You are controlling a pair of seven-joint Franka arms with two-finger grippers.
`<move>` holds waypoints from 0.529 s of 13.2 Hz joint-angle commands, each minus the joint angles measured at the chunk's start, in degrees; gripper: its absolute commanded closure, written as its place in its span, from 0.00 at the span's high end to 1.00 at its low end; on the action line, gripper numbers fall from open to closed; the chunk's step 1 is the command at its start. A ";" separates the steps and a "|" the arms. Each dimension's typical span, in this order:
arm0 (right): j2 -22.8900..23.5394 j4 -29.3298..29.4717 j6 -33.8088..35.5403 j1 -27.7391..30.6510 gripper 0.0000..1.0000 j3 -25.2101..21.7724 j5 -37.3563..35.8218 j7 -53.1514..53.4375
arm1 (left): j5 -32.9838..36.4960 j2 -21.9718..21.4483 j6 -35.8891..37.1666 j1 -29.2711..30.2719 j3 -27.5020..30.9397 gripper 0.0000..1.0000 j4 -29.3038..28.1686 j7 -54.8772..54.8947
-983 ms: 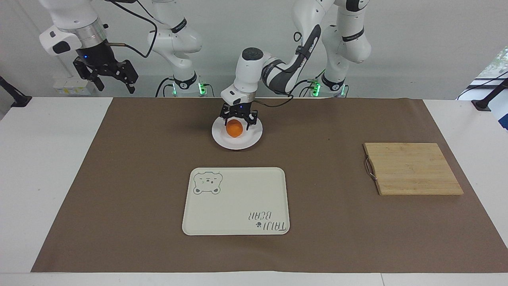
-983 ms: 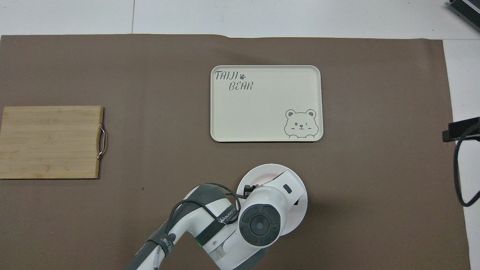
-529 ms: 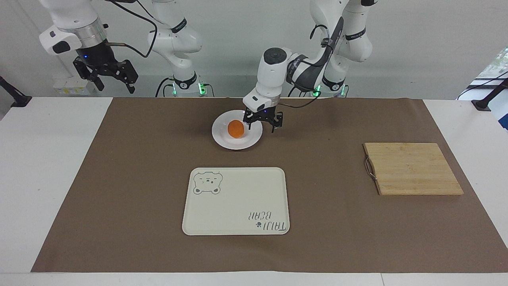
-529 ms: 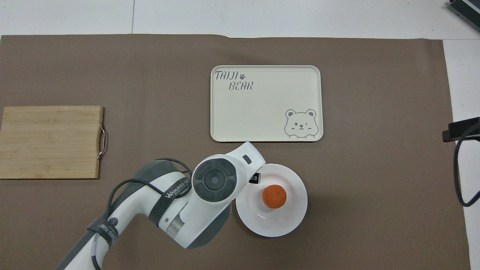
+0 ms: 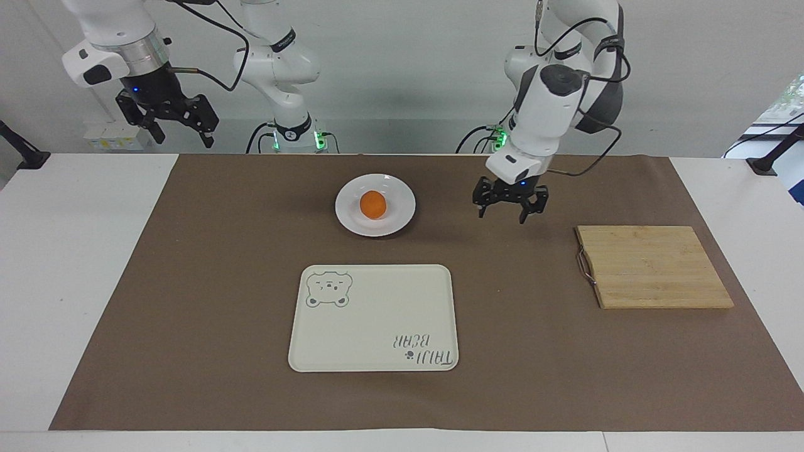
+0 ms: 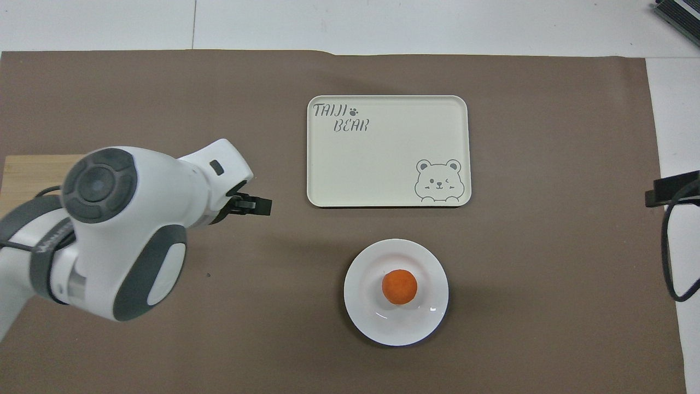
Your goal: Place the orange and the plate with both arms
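At the middle of the facing view, we see one round orange (image 5: 373,204), no long axis, on one glossy white plate (image 5: 399,215). Lower: one cream tray (image 5: 377,314); right: one wooden board (image 5: 653,267). The left gripper (image 5: 509,212) hangs open, empty. The right gripper (image 5: 168,129), upper left, waits open.

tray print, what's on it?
The cream tray has a grey winking bear and "TAIJI BEAR" lettering with a paw mark; the overhead view shows it upright.

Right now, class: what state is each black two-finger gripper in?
Left gripper: open, holding nothing, over the brown mat.
Right gripper: open, holding nothing, waiting raised at its own end of the table.
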State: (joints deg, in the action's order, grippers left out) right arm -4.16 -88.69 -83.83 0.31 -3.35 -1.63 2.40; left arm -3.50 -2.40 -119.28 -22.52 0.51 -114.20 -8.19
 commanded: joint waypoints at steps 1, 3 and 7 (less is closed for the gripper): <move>-1.55 -1.92 -0.63 0.04 1.00 0.19 -0.39 0.76 | -0.02 -1.74 9.55 7.20 -0.78 1.00 6.15 10.00; -1.64 -1.92 -0.63 0.13 1.00 0.19 -0.39 0.76 | -0.02 -1.29 15.90 10.99 -0.78 1.00 12.14 12.14; -1.55 -1.92 -0.89 0.04 1.00 0.19 -0.39 0.85 | 0.42 -0.25 23.37 15.65 -0.69 1.00 22.33 12.50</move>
State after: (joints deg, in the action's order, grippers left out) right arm -4.16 -88.70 -83.83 0.31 -3.35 -1.63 2.40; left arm -3.48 -4.65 -100.97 -8.63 0.60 -98.15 3.75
